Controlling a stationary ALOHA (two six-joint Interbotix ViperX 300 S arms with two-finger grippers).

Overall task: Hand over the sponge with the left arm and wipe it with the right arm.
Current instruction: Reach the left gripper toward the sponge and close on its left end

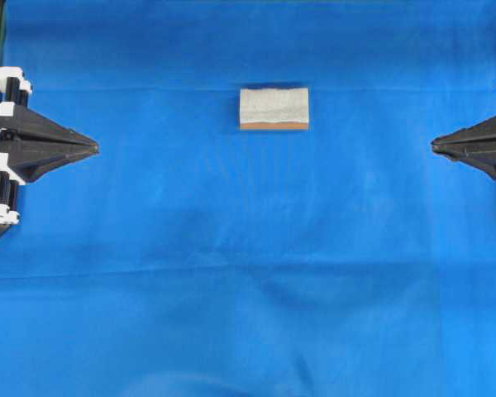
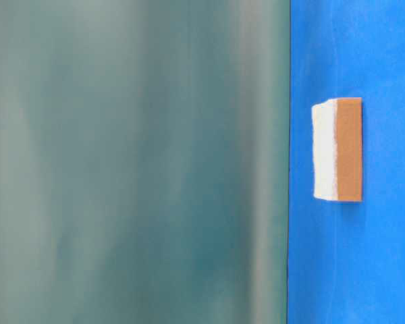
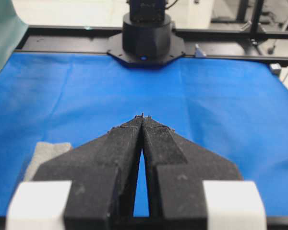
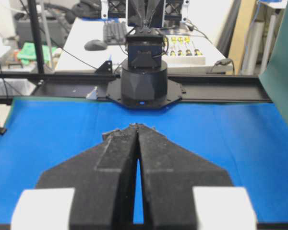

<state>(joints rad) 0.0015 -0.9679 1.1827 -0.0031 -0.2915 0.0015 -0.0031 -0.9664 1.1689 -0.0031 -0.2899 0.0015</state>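
A blue cloth (image 1: 248,273) covers the table. The sponge (image 1: 274,108) lies flat on it, grey-white scouring face up w/ a tan-orange layer showing along its near side, closer to the far edge than the near edge and roughly midway between left & right edges. Nothing touches it. The left gripper (image 1: 93,147) sits at the left edge, pointed black fingers pressed together tip to tip, holding nothing; white blocks flank its body. The right gripper (image 1: 435,145) sits at the right edge, fingers likewise closed to a point & empty. Both tips face each other, well apart from the sponge. In the left wrist view the sponge (image 3: 47,156) peeks out beside the closed fingers (image 3: 120,148). In the table-level view a green backdrop (image 2: 135,162) fills most of the frame
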